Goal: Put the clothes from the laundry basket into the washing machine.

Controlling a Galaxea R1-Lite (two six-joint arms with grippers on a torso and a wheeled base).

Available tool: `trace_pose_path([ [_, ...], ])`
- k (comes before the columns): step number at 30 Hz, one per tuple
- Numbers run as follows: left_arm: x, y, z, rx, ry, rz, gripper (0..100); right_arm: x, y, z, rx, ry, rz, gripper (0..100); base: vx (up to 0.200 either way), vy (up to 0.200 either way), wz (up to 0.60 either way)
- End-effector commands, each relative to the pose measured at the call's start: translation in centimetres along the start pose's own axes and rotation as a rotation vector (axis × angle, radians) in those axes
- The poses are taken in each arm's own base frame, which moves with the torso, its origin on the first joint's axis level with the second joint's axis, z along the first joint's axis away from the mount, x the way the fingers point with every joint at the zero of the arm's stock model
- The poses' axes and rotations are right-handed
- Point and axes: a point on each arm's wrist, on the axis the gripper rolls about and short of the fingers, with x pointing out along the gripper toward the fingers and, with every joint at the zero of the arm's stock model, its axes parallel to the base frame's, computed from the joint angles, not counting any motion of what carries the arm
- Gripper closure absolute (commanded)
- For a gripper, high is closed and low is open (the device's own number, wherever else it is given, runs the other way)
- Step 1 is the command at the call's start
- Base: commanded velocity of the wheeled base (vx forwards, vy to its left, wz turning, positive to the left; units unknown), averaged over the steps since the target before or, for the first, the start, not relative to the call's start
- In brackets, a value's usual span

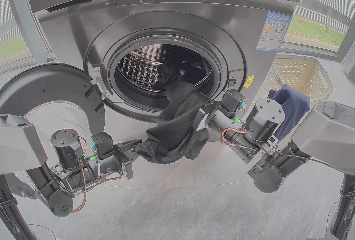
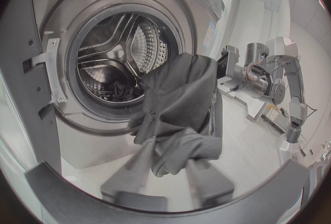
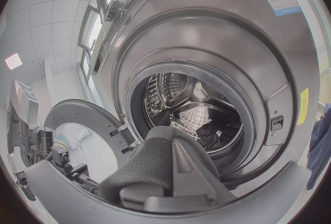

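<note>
A black garment (image 1: 173,122) hangs in front of the washing machine's (image 1: 207,15) open drum (image 1: 148,67), stretched between both grippers. My left gripper (image 1: 137,149) is opening at its lower end, with cloth bunched between the fingers (image 2: 138,173). Higher up, by the drum's lower rim, my right gripper (image 3: 169,166) is shut on the upper part, and the cloth drapes over one finger. Dark clothes (image 1: 168,68) lie inside the drum. A beige laundry basket (image 1: 325,78) stands to the machine's right with a blue garment (image 1: 294,107) hanging over its front edge.
The round machine door (image 1: 55,89) stands swung open at the left, close behind my left arm. Grey floor (image 1: 185,196) lies bare below the garment. Windows run behind the machine.
</note>
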Motion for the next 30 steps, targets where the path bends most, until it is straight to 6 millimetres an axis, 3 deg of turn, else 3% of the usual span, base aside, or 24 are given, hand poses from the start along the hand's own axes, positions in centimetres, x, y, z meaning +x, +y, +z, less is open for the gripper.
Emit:
trace_pose_path([
  [1, -0.3, -0.3, -1.2, -0.018, 0.056, -0.012, 0, 0.0, 0.1, 0.6, 0.0, -0.014, 0.003, 100, 0.0, 0.0, 0.0],
  [10, -3.3, -2.5, -4.3, -0.002, 0.227, -0.169, 0, -0.1, 0.3, 0.5, 0.006, -0.009, 0.005, 100, 0.0, 0.0, 0.0],
  [21, -3.3, -2.8, -3.2, 0.019, 0.172, -0.217, 0, -0.1, 1.3, 0.3, 0.014, -0.005, 0.03, 100, 0.0, 0.0, 0.0],
  [30, 3.3, -1.5, -0.8, 0.035, -0.013, -0.161, 0, -0.4, 2.7, -0.3, 0.024, 0.017, 0.062, 100, 0.0, 0.0, 0.0],
])
